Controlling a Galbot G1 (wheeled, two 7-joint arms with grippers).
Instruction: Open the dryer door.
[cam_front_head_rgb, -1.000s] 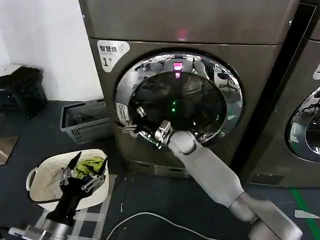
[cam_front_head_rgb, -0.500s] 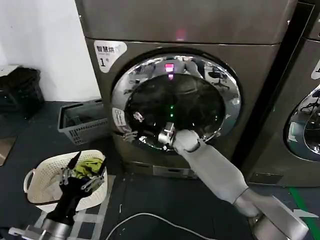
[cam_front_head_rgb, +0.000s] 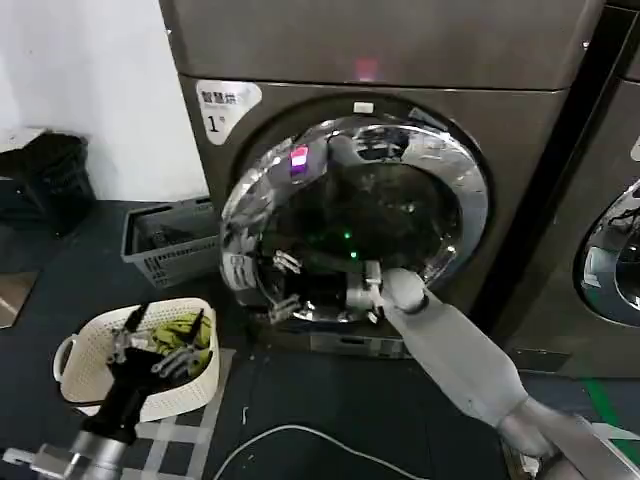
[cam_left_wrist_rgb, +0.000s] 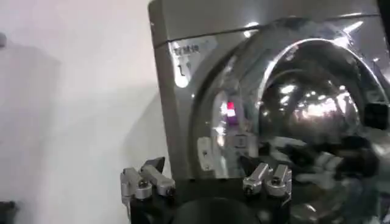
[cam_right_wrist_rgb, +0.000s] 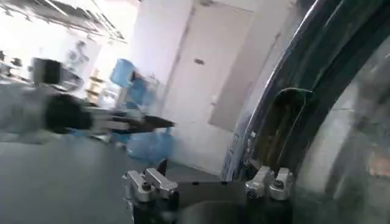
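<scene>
Head view shows our right gripper with fingers spread, hooked at the dryer door edge — the door is cracked open on the dryer — so we should pull slowly outward.

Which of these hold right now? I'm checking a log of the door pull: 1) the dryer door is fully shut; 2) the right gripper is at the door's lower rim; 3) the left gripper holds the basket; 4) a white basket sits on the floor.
1) False: the dryer door stands ajar, its left edge swung out from the dryer.
2) True: the right gripper is at the lower left chrome rim.
3) False: the left gripper hangs open above the white basket, gripping nothing.
4) True: it sits on the dark floor, left of the machine.
</scene>
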